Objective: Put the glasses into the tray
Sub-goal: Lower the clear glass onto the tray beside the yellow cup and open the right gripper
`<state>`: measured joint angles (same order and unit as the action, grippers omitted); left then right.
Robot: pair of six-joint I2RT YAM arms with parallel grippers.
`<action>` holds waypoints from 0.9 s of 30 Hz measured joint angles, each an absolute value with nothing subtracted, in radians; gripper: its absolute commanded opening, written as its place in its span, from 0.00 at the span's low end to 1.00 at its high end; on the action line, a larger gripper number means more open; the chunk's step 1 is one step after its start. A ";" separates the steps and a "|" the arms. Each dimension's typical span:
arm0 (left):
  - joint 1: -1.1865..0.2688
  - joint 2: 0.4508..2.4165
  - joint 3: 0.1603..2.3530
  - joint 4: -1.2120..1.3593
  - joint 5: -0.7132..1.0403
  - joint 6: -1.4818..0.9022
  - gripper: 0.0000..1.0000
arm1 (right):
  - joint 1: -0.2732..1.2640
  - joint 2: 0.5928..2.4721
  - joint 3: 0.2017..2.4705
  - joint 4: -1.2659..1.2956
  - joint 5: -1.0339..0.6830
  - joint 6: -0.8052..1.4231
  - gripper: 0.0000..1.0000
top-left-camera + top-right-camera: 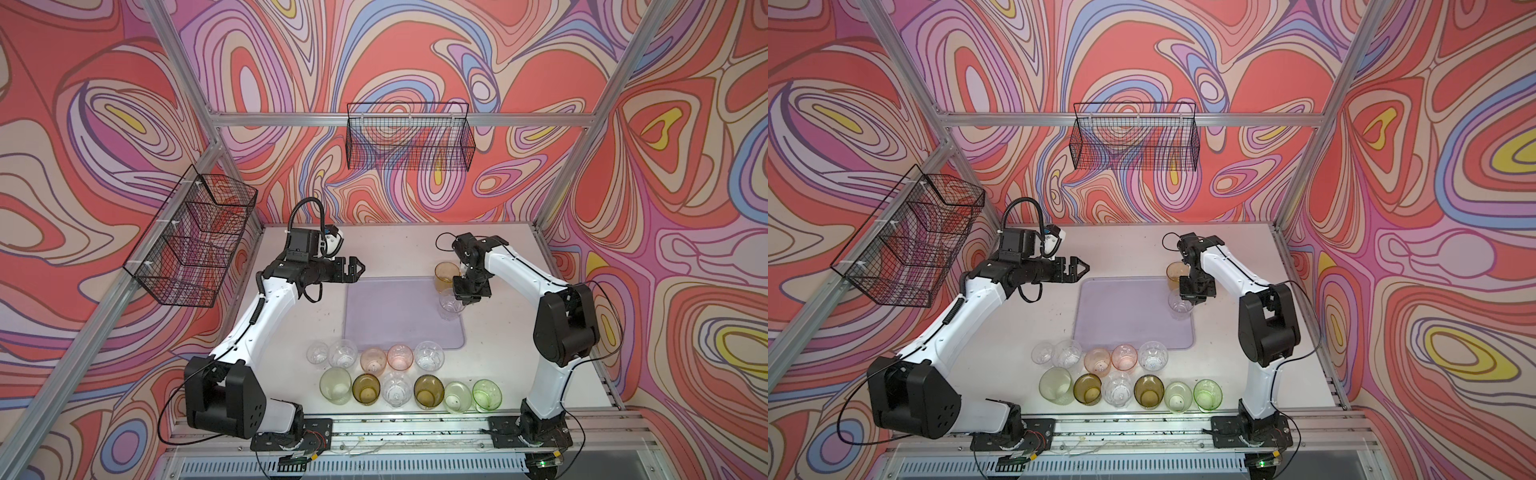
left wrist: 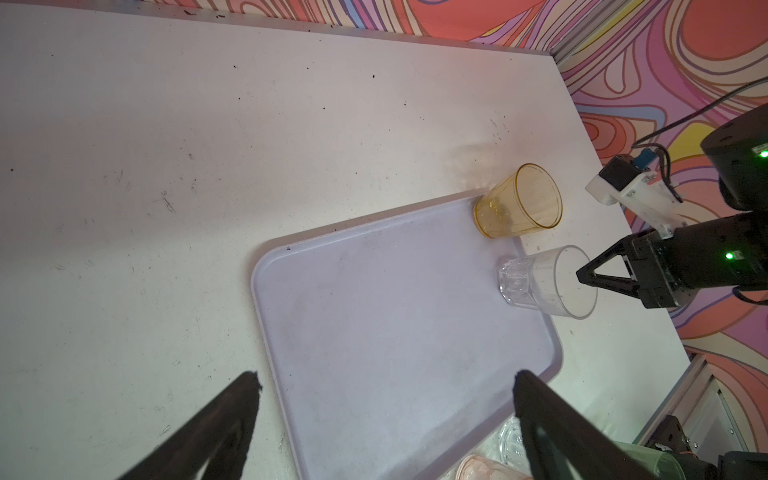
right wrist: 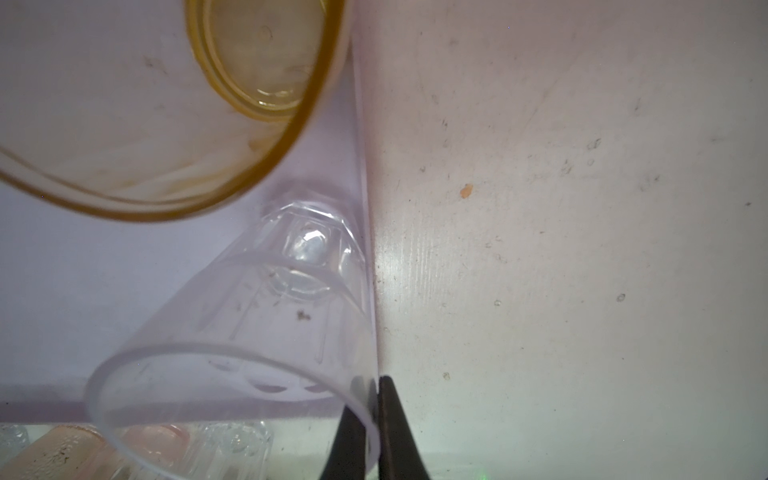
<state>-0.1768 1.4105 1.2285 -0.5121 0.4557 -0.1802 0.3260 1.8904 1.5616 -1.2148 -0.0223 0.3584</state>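
- Eleven glasses (image 1: 395, 389) are found upright on the white, scuffed table (image 1: 498, 332), outside the tray, so most of the task is judged to be outstanding.
- Six of them are lined up in the nearest row: pale green, dark olive, clear, dark olive, pale green and a brighter green. All are thin-walled, translucent and slightly tapered.
- Five more are ranged just behind, near the tray's front rim: three clear, faceted ones and two peach-pink ones.
- The tray (image 1: 390, 307) is seen as a flat, matte lavender rectangle with rounded corners and a low raised rim. Most of its floor is bare.
- The clear glass (image 2: 536, 282) is held just inside the tray's right rim by the right gripper (image 2: 581, 275). The jaws are closed tight on the thin rim wall, one finger inside and one outside. The faceted base is seen at the tray floor, but contact cannot be told, so this placement is judged unfinished.
- The amber glass (image 2: 517, 203), smooth-walled, is set upright in the tray's far right corner and is counted as placed.
- The left gripper (image 1: 358, 268) is held spread wide with nothing in it, beside the tray's far left corner.
- Two black wire baskets (image 1: 409, 137) are hung on the patterned walls beyond.
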 measured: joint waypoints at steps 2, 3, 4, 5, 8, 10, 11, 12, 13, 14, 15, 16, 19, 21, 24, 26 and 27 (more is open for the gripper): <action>-0.177 1.411 1.229 -0.512 0.456 -0.180 0.98 | 0.324 1.893 1.562 -1.213 -0.024 0.357 0.00; -0.177 1.411 1.229 -0.512 0.455 -0.180 0.98 | 0.322 1.895 1.563 -1.211 -0.025 0.356 0.00; -0.177 1.411 1.229 -0.512 0.455 -0.181 0.98 | 0.320 1.897 1.564 -1.211 -0.027 0.356 0.00; -0.177 1.411 1.229 -0.512 0.456 -0.180 0.98 | 0.318 1.897 1.566 -1.209 -0.028 0.356 0.00; -0.177 1.411 1.229 -0.512 0.455 -0.180 0.98 | 0.313 1.902 1.572 -1.201 -0.031 0.356 0.02; -0.177 1.411 1.229 -0.513 0.455 -0.180 0.98 | 0.309 1.904 1.573 -1.199 -0.035 0.356 0.02; -0.177 1.411 1.229 -0.513 0.455 -0.180 0.98 | 0.308 1.906 1.576 -1.199 -0.038 0.356 0.02; -0.177 1.411 1.229 -0.513 0.455 -0.180 0.98 | 0.308 1.910 1.580 -1.200 -0.039 0.356 0.03; -0.177 1.411 1.229 -0.513 0.454 -0.180 0.98 | 0.307 1.913 1.584 -1.200 -0.039 0.356 0.03; -0.177 1.411 1.229 -0.513 0.453 -0.180 0.98 | 0.307 1.917 1.589 -1.199 -0.040 0.355 0.03; -0.177 1.411 1.229 -0.513 0.453 -0.180 0.98 | 0.306 1.921 1.594 -1.199 -0.041 0.355 0.04; -0.177 1.411 1.229 -0.513 0.452 -0.180 0.98 | 0.306 1.924 1.597 -1.199 -0.042 0.355 0.04; -0.177 1.411 1.229 -0.513 0.452 -0.180 0.98 | 0.305 1.930 1.605 -1.198 -0.043 0.352 0.05; -0.177 1.411 1.229 -0.513 0.452 -0.180 0.98 | 0.304 1.932 1.606 -1.198 -0.043 0.350 0.06; -0.177 1.411 1.229 -0.513 0.452 -0.180 0.98 | 0.303 1.933 1.607 -1.197 -0.044 0.348 0.08; -0.177 1.411 1.229 -0.513 0.452 -0.180 0.98 | 0.302 1.933 1.607 -1.196 -0.043 0.348 0.09; -0.177 1.411 1.229 -0.513 0.452 -0.180 0.98 | 0.302 1.934 1.607 -1.196 -0.043 0.348 0.10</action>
